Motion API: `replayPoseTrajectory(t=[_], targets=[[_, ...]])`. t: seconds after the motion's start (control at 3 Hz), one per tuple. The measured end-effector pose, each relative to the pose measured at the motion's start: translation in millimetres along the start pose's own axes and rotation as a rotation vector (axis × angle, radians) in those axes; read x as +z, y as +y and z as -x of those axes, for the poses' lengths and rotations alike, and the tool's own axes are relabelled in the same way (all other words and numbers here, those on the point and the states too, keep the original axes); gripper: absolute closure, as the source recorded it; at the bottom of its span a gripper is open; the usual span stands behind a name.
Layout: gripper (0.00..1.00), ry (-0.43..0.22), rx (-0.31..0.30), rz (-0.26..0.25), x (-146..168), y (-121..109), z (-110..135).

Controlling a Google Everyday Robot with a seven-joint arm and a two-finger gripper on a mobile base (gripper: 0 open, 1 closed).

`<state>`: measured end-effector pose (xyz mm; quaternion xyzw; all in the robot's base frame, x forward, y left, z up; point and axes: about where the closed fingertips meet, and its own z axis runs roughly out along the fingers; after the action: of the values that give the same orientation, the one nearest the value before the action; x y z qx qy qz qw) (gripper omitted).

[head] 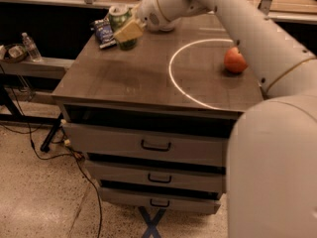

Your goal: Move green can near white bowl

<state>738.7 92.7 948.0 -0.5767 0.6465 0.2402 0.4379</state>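
Gripping the green can (pixel 119 17) at mid-body, the gripper (pixel 127 33) sat over the 11 o'clock corner of the table (pixel 124 83). Jaws were closed on the can, with one pale finger pad (pixel 131 29) across its front. The can's base was clear of the surface.

White bowl not identifiable; possibly hidden behind the arm (pixel 168 6) toward 12 o'clock.

Risks noted:
- The blue snack bag (pixel 104 31) lay just beside the can at its 9 o'clock. A low sweep could snag or drag it.
- The can was slim and smooth, so a shallow or off-centre hold could let it tilt or slip in transit.
- With the bowl unseen, a blind approach could knock it.
- The apple (pixel 235 60) at 2 o'clock was well apart, so low concern.
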Motion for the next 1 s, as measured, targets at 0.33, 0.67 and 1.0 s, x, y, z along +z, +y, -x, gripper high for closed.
replayPoseTrajectory(t=[0.33,0.67,1.0], targets=[[1.0,-0.049,-0.04,-0.085,-20,-8,39],[1.0,-0.053,-0.041,-0.09,-19,-15,38],[1.0,-0.061,-0.058,-0.185,-45,-59,33]])
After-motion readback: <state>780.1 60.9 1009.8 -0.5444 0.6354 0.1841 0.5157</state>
